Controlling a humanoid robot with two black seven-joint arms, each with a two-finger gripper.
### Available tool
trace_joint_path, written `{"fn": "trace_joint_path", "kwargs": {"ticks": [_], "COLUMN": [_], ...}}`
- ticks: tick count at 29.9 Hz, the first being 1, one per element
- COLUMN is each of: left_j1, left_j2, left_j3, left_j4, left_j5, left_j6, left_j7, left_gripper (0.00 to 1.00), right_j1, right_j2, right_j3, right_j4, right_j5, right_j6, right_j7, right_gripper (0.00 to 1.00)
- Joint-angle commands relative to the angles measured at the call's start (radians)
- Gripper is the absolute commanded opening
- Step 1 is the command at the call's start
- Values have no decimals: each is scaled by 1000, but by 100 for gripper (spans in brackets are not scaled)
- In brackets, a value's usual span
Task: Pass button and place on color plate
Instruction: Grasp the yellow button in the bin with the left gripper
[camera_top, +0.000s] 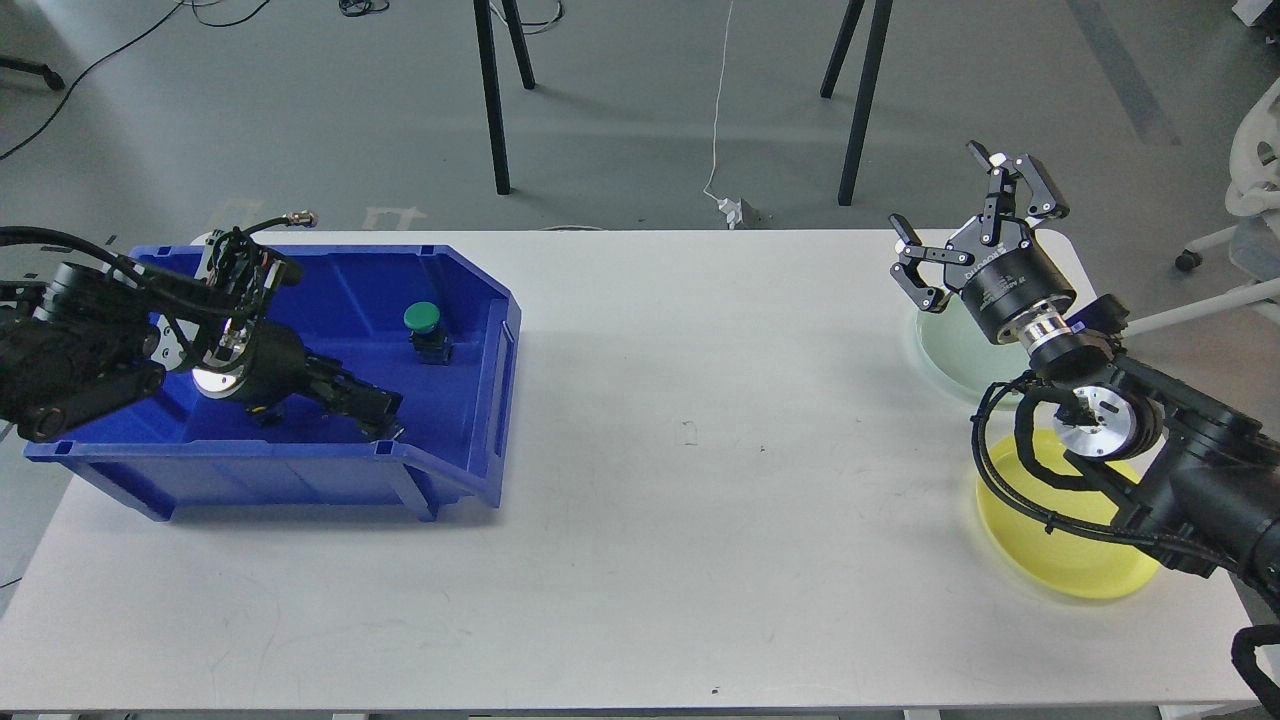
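A blue bin stands at the table's left. A green-capped button stands in its right part. My left gripper reaches low into the bin's front, covering the spot where a yellow-capped button stood; that button and a second green one are hidden by the arm. Its fingers are dark and I cannot tell how they stand. My right gripper is open and empty, held up above a pale green plate at the table's right. A yellow plate lies in front of that, partly under my right arm.
The white table stretches between the bin and the plates. Black stand legs and a white cable are on the floor behind the table. A white chair is at the far right.
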Motion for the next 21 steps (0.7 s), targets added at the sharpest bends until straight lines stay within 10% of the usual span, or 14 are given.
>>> {"fn": "trace_joint_path", "kwargs": {"ticks": [1,21], "left_j1": [2,5], "left_j2": [0,0], "left_j3": [0,4], "left_j4": [0,0], "left_j5": [3,4], "left_j6": [0,0], "left_j7": [0,0], "left_gripper": [96,81], "right_j1": [-1,-14], "right_j2": [0,-2], "right_j3": [0,0], "right_j4": [0,0], "right_j5": [0,0], "right_j6": [0,0], "right_j7": [0,0], "right_gripper": [99,99]}}
